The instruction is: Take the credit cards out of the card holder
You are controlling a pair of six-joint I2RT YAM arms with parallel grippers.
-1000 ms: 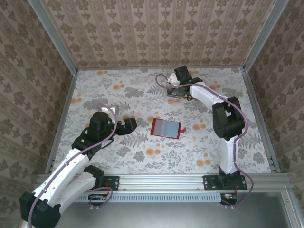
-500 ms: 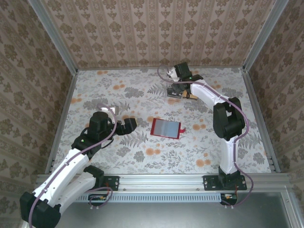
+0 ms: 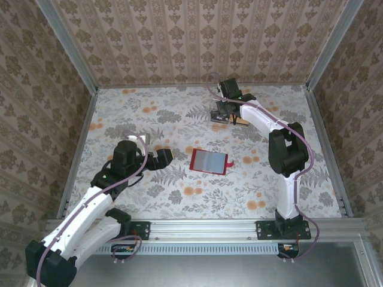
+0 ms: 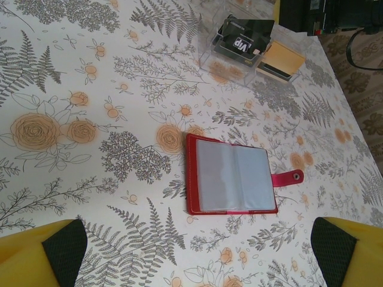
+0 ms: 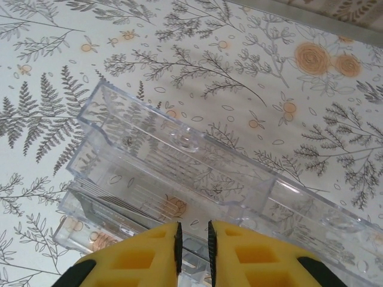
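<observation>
Tray (image 5: 179, 161) of clear plastic beyond red folding card holder (image 4: 230, 182); our nearly closed right gripper (image 5: 191, 226) is still above it, left gripper (image 4: 198, 242) wide.

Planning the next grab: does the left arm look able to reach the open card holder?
Probably yes. The left gripper is open and faces the card holder, lying flat with only bare tablecloth between them; the right gripper is away at the clear box.
</observation>
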